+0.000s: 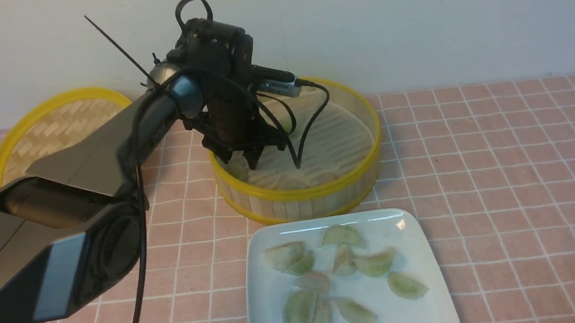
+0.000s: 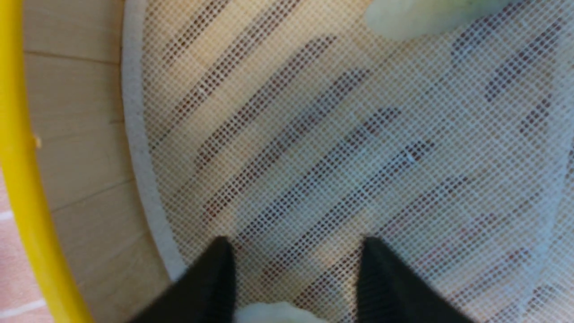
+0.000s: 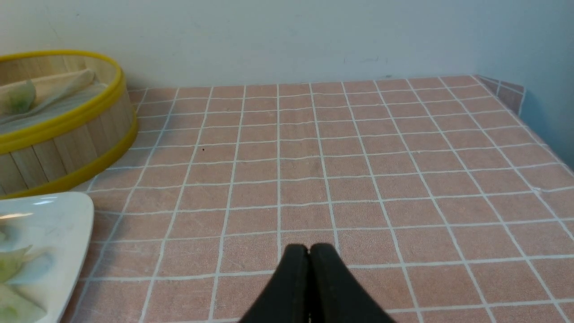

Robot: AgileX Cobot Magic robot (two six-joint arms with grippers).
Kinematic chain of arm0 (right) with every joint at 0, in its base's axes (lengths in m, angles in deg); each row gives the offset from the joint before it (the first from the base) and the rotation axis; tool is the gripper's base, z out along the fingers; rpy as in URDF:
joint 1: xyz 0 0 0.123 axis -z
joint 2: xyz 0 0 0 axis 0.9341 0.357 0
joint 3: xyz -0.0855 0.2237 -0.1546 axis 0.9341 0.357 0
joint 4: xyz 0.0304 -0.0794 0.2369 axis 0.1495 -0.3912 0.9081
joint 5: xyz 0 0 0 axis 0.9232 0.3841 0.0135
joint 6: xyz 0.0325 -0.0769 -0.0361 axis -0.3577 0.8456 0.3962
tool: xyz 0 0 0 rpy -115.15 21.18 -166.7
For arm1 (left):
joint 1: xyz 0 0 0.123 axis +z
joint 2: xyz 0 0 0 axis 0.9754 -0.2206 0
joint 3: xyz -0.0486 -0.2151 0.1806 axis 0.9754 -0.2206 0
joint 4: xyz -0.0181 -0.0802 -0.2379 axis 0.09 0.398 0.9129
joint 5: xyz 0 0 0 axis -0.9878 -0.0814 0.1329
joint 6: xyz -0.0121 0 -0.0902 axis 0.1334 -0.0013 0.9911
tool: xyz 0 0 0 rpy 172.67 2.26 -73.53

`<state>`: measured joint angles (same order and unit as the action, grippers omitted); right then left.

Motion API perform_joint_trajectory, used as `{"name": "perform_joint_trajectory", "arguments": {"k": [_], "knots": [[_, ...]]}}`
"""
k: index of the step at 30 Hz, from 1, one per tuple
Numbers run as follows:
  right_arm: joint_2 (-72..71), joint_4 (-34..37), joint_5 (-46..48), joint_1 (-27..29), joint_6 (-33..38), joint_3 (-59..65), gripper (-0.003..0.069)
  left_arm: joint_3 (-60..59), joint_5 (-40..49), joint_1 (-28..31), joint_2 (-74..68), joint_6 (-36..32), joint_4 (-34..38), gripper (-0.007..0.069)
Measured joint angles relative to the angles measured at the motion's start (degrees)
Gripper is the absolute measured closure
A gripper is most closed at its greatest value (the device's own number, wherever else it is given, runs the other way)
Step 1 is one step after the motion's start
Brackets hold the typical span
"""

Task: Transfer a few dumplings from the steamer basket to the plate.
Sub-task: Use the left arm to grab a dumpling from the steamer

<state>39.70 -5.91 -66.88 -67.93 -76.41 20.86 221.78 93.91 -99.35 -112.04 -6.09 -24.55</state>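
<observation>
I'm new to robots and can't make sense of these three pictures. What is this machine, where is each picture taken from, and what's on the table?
This is a two-armed robot. The front view looks forward from between its arms; the other two views come from cameras on each wrist. On a pink checked tablecloth stand a round steamer basket, a woven lid and a white plate bearing several dumplings. The left arm reaches down into the basket. Its wrist view shows the left fingers apart over the mesh liner, a pale dumpling between them, not clearly gripped. The right fingers are closed, holding nothing, above bare cloth.
</observation>
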Motion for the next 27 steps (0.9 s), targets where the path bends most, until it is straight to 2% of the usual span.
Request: {"name": "perform_joint_trajectory", "arguments": {"k": [1, 3, 5, 7, 14, 21, 27], "knots": [[0.00, 0.00, 0.00, 0.00, 0.00, 0.00, 0.0673, 0.00, 0.07, 0.00, -0.01, 0.04, 0.09, 0.0473], [0.00, 0.00, 0.00, 0.00, 0.00, 0.00, 0.0673, 0.06, -0.09, 0.00, -0.01, 0.04, 0.86, 0.0561], [0.00, 0.00, 0.00, 0.00, 0.00, 0.00, 0.0673, 0.77, -0.37, 0.00, -0.01, -0.07, 2.42, 0.0610], [0.00, 0.00, 0.00, 0.00, 0.00, 0.00, 0.0673, 1.89, -0.92, 0.00, -0.01, -0.49, 3.90, 0.0623], [0.00, 0.00, 0.00, 0.00, 0.00, 0.00, 0.0673, 8.17, -1.83, -0.11, -0.01, -6.36, 10.37, 0.0631], [0.00, 0.00, 0.00, 0.00, 0.00, 0.00, 0.0673, 10.37, 0.46, -0.11, -0.01, -5.28, 10.36, 0.0625], [0.00, 0.00, 0.00, 0.00, 0.00, 0.00, 0.0673, 8.62, 0.61, -0.11, 0.11, -2.61, 9.67, 0.0530]]}}
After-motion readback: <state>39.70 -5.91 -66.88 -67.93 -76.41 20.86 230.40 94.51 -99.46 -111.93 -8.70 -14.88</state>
